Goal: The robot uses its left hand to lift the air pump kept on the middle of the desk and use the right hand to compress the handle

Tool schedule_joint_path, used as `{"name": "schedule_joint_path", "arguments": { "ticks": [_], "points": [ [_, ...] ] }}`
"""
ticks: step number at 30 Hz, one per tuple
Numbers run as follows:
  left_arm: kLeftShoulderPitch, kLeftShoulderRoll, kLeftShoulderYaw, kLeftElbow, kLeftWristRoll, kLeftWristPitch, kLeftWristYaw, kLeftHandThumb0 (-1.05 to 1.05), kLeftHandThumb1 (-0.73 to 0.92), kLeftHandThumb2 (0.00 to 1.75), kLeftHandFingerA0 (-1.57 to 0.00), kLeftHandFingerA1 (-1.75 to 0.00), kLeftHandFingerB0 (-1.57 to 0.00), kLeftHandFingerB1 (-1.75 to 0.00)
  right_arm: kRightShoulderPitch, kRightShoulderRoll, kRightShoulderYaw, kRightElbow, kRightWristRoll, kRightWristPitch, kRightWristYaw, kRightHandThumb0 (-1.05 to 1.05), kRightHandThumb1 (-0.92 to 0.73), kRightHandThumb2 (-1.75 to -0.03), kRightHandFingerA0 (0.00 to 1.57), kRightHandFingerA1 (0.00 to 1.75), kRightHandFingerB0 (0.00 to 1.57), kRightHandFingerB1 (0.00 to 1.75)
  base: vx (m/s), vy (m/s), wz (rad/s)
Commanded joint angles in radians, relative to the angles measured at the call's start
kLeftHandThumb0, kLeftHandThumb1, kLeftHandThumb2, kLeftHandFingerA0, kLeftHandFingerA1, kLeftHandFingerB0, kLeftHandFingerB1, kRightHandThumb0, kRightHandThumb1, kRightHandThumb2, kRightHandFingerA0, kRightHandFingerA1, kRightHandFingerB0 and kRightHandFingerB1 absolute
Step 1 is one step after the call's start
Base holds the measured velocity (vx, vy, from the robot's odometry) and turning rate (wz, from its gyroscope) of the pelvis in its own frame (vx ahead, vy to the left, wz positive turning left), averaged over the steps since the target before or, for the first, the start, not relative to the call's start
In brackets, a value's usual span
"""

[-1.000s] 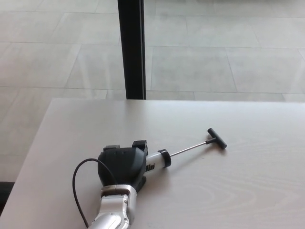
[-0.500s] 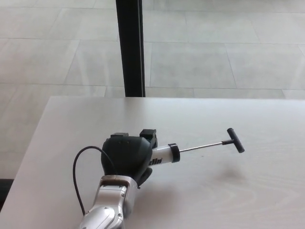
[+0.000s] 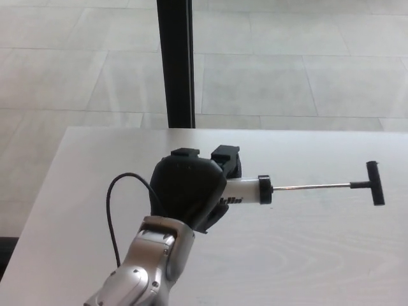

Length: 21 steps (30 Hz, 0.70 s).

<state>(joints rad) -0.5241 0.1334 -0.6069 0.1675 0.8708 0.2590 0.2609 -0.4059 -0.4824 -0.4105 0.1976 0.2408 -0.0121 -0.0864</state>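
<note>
My left hand (image 3: 189, 189) is shut on the white barrel of the air pump (image 3: 245, 190) and holds it above the desk (image 3: 306, 255). The pump lies roughly level, pointing to the right. A thin metal rod (image 3: 312, 187) is pulled out of the barrel's black cap and ends in a black T-handle (image 3: 375, 183) at the right. Most of the barrel is hidden inside my hand. My silver left forearm (image 3: 150, 268) rises from the bottom edge. My right hand does not show.
A black cable (image 3: 113, 210) loops from my left wrist over the desk's left part. A black post (image 3: 176, 64) stands behind the desk's far edge on a tiled floor. The desk's left edge runs diagonally at picture left.
My left hand has lifted the pump off the desk and carried it up and to the right. The pump has turned from slanted to nearly level, its rod still pulled out.
</note>
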Motion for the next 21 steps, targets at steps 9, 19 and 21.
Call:
{"name": "schedule_joint_path", "arguments": {
  "ticks": [9,19,21],
  "points": [
    [0.003,0.041,0.094,-0.004,-0.037,-0.082,-0.039,-0.15,0.47,1.22,-0.97,-1.75,-0.74,-1.64,-0.034,0.178,0.203,-0.056,-0.005,0.158,0.059,-0.90,-0.92,-0.81,0.03,0.31,0.13,0.26,0.00,0.000,0.00],
    [0.008,0.061,0.123,0.057,-0.023,-0.099,0.006,-0.16,0.50,1.13,-0.96,-1.75,-0.77,-1.54,-0.035,0.298,0.266,-0.095,-0.028,0.233,0.028,-0.82,-0.85,-1.24,0.00,0.26,0.04,0.23,0.00,0.000,0.00],
    [0.006,0.063,0.126,0.067,-0.019,-0.107,0.016,-0.15,0.53,1.09,-1.01,-1.70,-0.79,-1.39,-0.021,0.312,0.263,-0.116,-0.016,0.260,0.029,-0.90,-0.89,-1.26,0.01,0.19,0.10,0.19,0.00,0.000,0.00]
  ]
}}
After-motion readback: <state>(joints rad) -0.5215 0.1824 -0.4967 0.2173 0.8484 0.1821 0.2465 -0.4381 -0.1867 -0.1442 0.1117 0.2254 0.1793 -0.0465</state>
